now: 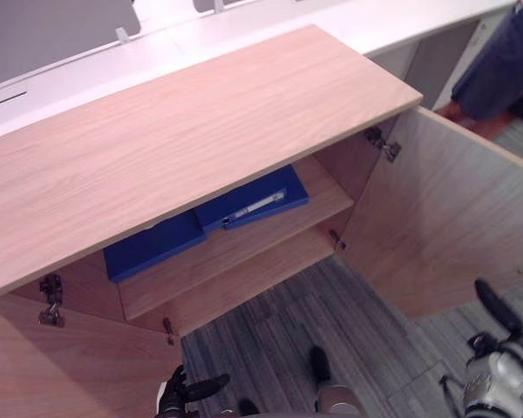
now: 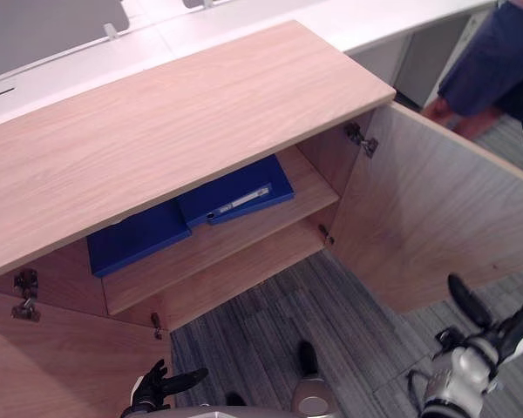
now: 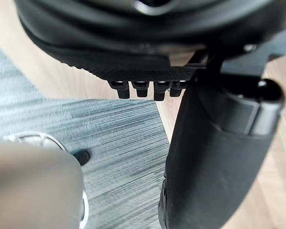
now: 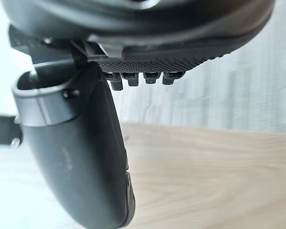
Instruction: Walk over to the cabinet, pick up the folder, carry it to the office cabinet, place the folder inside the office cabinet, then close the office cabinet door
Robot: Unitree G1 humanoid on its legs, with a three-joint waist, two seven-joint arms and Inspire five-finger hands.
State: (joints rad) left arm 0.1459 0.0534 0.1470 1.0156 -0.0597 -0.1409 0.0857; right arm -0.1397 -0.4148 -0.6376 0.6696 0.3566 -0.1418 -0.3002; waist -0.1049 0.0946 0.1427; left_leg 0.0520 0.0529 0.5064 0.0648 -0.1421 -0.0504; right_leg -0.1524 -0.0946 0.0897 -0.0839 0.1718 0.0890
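Hanging low in front of the office cabinet (image 1: 200,131), the left hand (image 1: 181,394) sits just beside the open left door (image 1: 70,366), its fingers loosely spread and holding nothing. The right hand (image 2: 472,306) hovers near the lower edge of the open right door (image 1: 436,218), fingers straight and apart, also empty. Grey floor (image 1: 288,322) runs up to the cabinet's base.

Inside the cabinet, on its shelf (image 1: 244,252), two blue folders lie flat side by side: a plain folder (image 1: 152,248) toward the left door and a labelled folder (image 1: 261,190) toward the right door. By my reading only the closing remains.

The labelled folder's corner lies close to the shelf's front, so a swinging door could catch it if it overhangs. A push from the door's inner face would only open it wider.

Behind the cabinet runs a white worktop (image 1: 244,30), and a person (image 1: 506,61) stands beyond the right door. The white label (image 1: 257,207) carries writing too small to read.
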